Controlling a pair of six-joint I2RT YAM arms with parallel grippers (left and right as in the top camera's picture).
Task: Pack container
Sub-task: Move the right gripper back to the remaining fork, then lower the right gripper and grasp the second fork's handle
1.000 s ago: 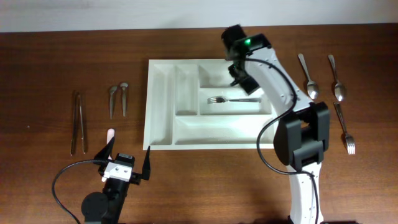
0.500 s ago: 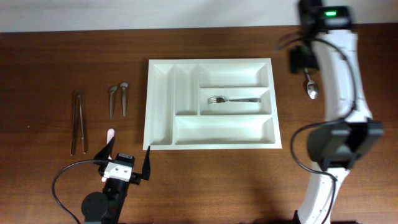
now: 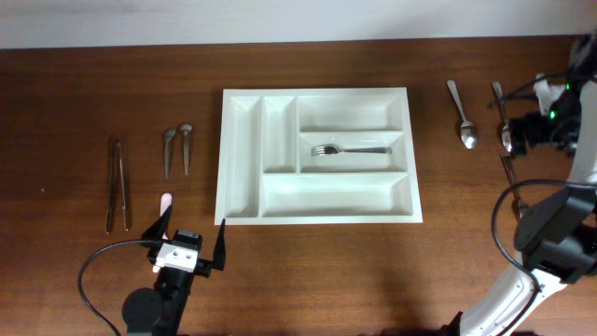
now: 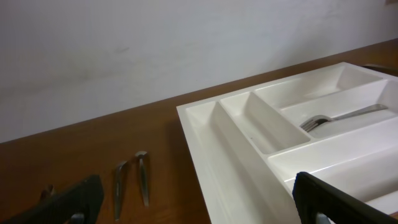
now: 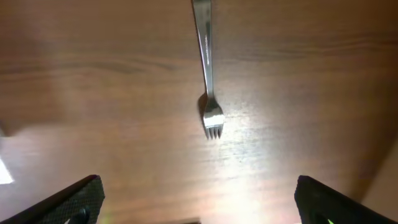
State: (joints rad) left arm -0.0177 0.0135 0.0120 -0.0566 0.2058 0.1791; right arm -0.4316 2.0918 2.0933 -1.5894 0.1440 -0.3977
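Note:
The container (image 3: pixel 242 154) is a white five-compartment tray at the table's middle. One fork (image 3: pixel 350 148) lies in its middle crosswise compartment, and the other compartments are bare. The left wrist view shows the container (image 4: pixel 249 143) and that fork (image 4: pixel 336 118). My left gripper (image 3: pixel 191 245) (image 4: pixel 199 211) is open and empty, near the container's front left corner. My right gripper (image 3: pixel 527 131) (image 5: pixel 199 205) is open and empty, above the utensils at the far right. A loose fork (image 5: pixel 208 93) lies on the wood under it.
Two spoons (image 3: pixel 461 114) (image 3: pixel 505 119) and the loose fork (image 3: pixel 508 170) lie right of the container, partly under my right arm. Tongs (image 3: pixel 118 184), two small utensils (image 3: pixel 175 149) (image 4: pixel 130 180) and a small pale item (image 3: pixel 165 200) lie to the left.
My right arm has swung from above the container's far compartments to the table's right edge, over the loose utensils. The left arm has not moved.

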